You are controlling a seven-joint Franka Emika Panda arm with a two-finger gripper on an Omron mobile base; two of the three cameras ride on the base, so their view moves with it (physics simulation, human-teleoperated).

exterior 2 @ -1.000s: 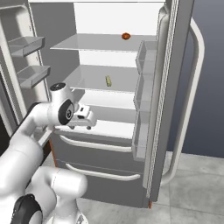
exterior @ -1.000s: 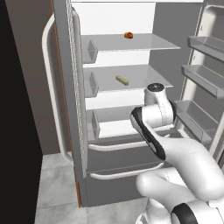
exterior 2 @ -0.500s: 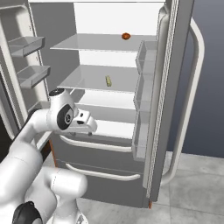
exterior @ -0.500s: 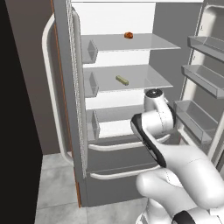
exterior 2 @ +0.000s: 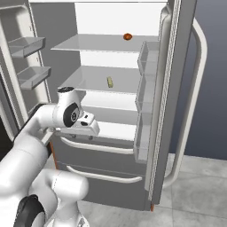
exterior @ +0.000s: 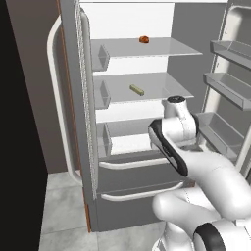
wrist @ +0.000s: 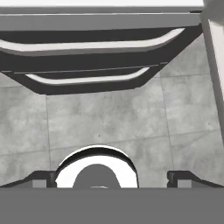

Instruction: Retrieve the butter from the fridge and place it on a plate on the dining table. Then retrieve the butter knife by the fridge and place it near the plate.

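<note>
Change: your arm has sunk and drawn in since a second ago, the wrist turning downward, so the reach has not begun.
Gripper: the gripper (wrist: 112, 177) points at the floor, spread wide, holding nothing.
Butter: the butter (exterior: 137, 89) lies on the middle shelf, above and beyond the gripper.
Fridge: the fridge (exterior: 122, 178) stands open.
Arm: folded low before the drawers.

fridge (exterior: 78, 122) stands open, doors swung wide, white interior with glass shelves. butter (exterior: 137, 89) lies on the middle shelf, close to the front edge. small reddish-brown round item (exterior: 144, 39) sits on the top shelf above it. white arm (exterior: 181, 147) rises at lower right, its wrist level with the lowest shelf, above the two drawers with curved white handles.
</note>
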